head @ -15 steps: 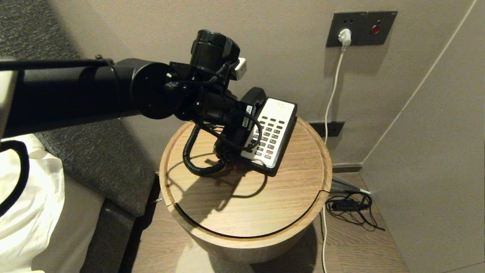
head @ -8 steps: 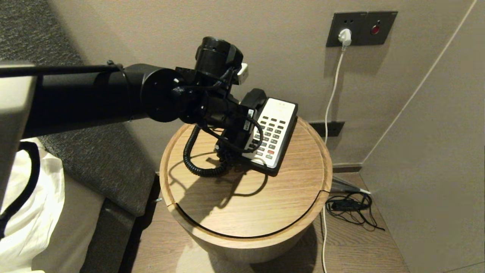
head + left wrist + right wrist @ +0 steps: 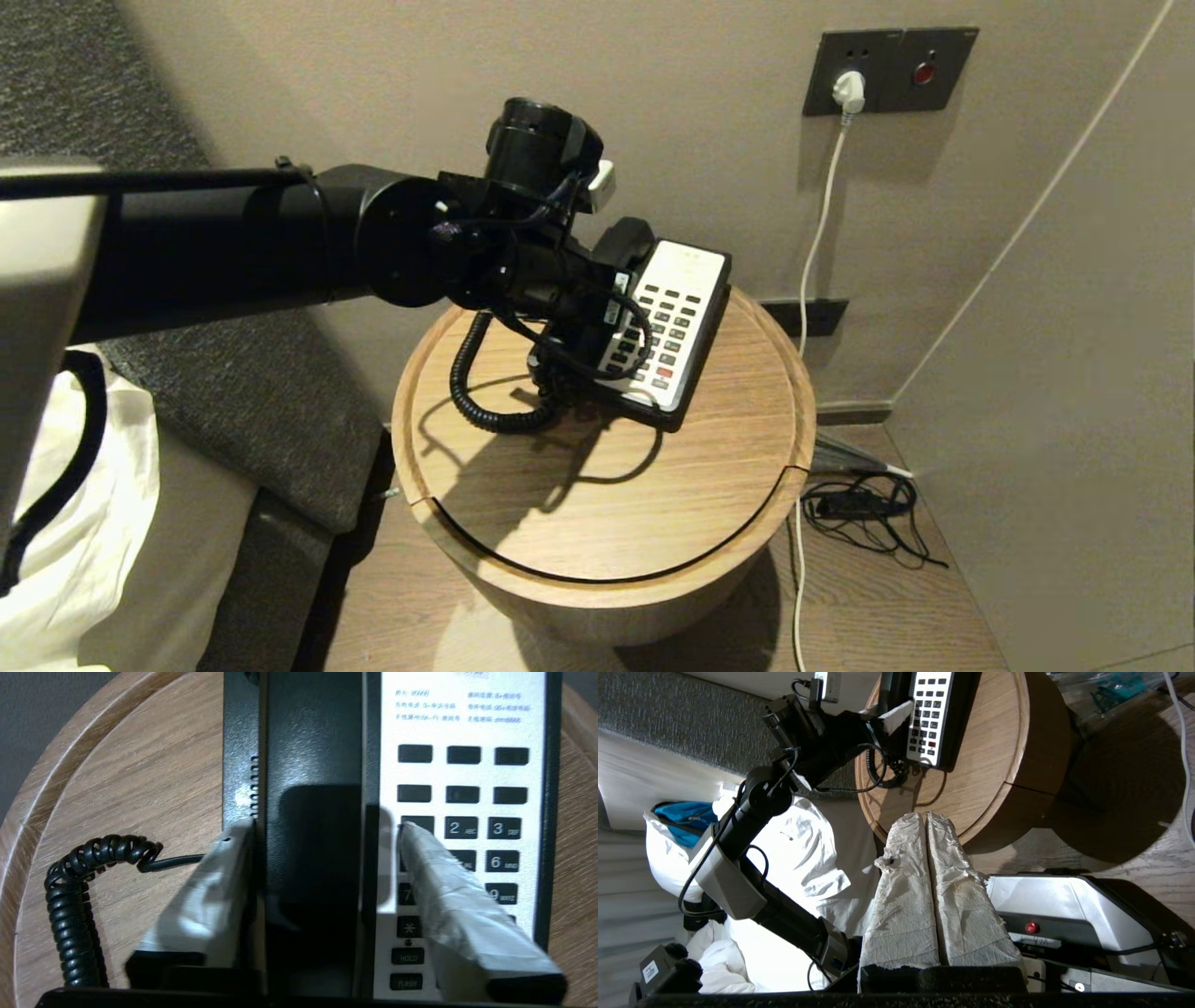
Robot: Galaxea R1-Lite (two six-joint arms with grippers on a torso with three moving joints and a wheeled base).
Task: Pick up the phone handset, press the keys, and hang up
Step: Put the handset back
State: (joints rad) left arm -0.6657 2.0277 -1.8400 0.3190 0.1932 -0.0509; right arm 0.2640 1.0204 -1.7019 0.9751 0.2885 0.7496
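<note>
The black phone sits at the back of the round wooden table (image 3: 597,495). The phone handset (image 3: 313,765) lies in its cradle on the phone's left side; its far end shows in the head view (image 3: 624,238). The keys (image 3: 462,828) are dark buttons in a white faceplate, also seen from the head (image 3: 665,327). My left gripper (image 3: 322,828) is open and straddles the handset, one finger at its outer side and the other over the keys with a small gap. The coiled cord (image 3: 70,896) lies on the table. My right gripper (image 3: 926,814) is shut and empty, raised in front of the table.
A wall with a socket plate and a white plug (image 3: 850,91) stands behind the table. A white cable and a black cable bundle (image 3: 859,504) lie on the floor at the right. A bed with white linen (image 3: 75,485) is at the left.
My left arm has settled a little lower over the handset. The phone and the cord have not moved.
</note>
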